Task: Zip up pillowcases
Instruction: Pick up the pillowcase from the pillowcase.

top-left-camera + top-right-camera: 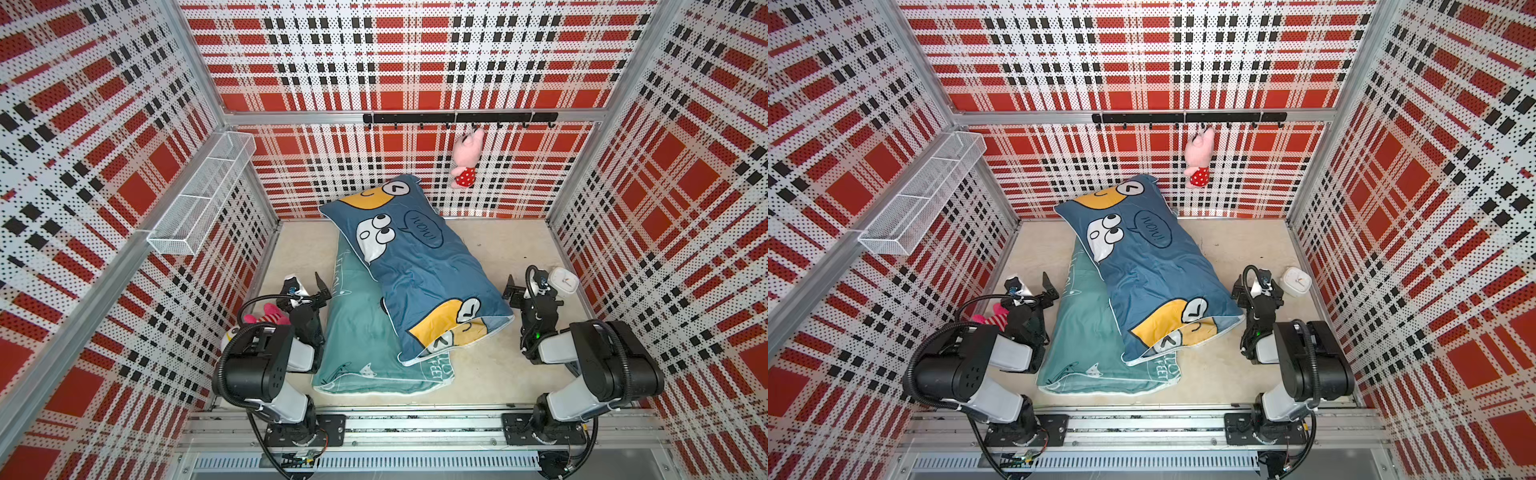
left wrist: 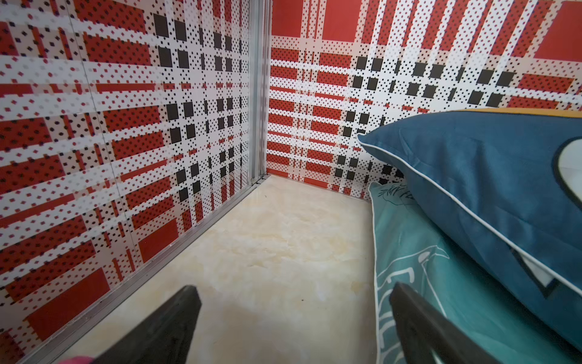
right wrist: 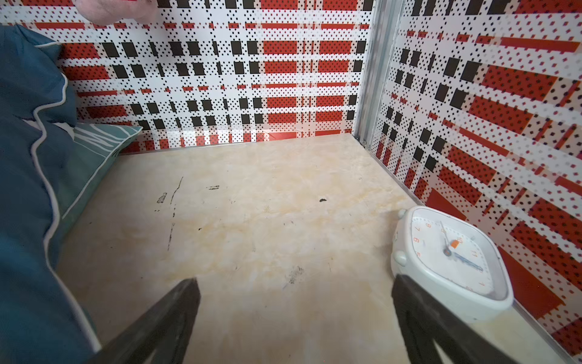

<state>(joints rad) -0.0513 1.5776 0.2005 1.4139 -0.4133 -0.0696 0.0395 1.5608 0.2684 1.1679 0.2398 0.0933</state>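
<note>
A blue pillowcase (image 1: pixel 415 270) lies slanted across a teal pillowcase (image 1: pixel 357 332) mid-table, its near end gaping; left gripper (image 2: pixel 293 318) and right gripper (image 3: pixel 296 318) flank them, spread wide, empty; reaching in risks snagging loose fabric or nudging the clock (image 3: pixel 450 261).

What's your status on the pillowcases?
Left gripper and right gripper open, empty. Blue pillowcase lies across teal pillowcase, near end gaping. White clock beside right gripper.
</note>
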